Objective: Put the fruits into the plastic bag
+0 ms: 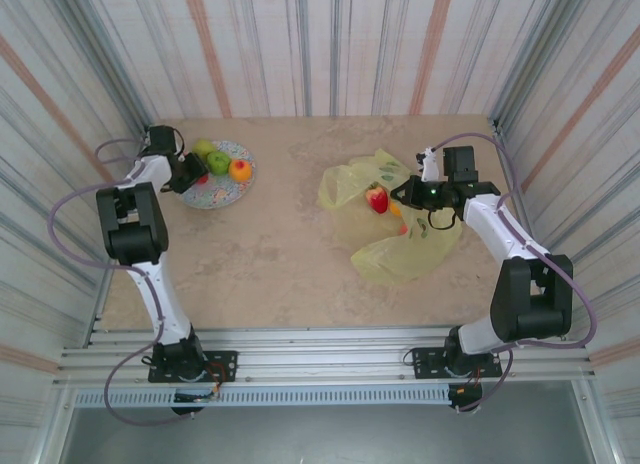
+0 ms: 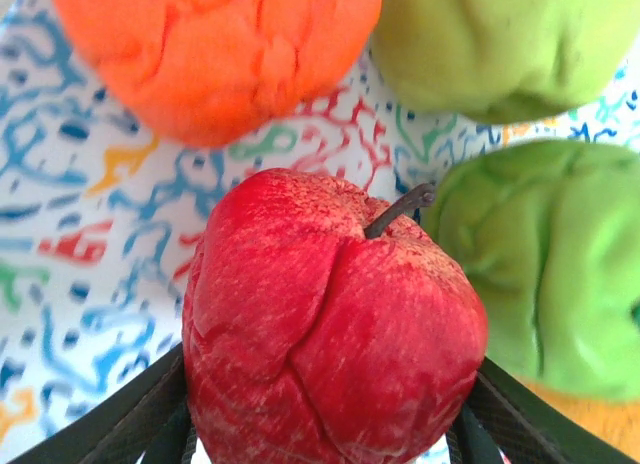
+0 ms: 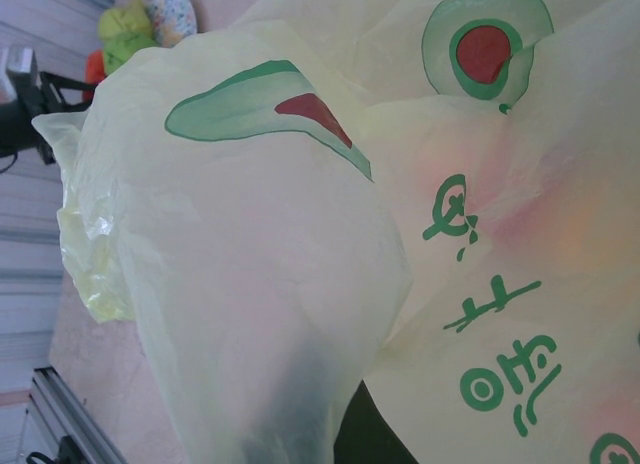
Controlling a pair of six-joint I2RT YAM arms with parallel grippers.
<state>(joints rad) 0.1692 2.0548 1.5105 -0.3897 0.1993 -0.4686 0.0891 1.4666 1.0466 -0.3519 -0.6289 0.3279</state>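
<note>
On the speckled plate (image 2: 90, 234), a red apple-like fruit (image 2: 330, 334) sits between the black fingers of my left gripper (image 2: 330, 409), which are closing on it. Around it lie an orange fruit (image 2: 215, 49), two green fruits (image 2: 500, 39) (image 2: 550, 274) and a yellow-orange one (image 2: 600, 419). From above, the left gripper (image 1: 190, 176) is at the plate's near-left edge. The plastic bag (image 1: 400, 249) lies at the right with a red fruit (image 1: 377, 198) in its mouth. My right gripper (image 1: 408, 194) holds the bag's rim up, and bag film (image 3: 260, 264) is draped over its jaws.
The plate (image 1: 215, 194) sits at the table's back left, close to the striped wall. Bare table lies between plate and bag. The right arm reaches in from the right wall side. Metal rails run along the table's near edge.
</note>
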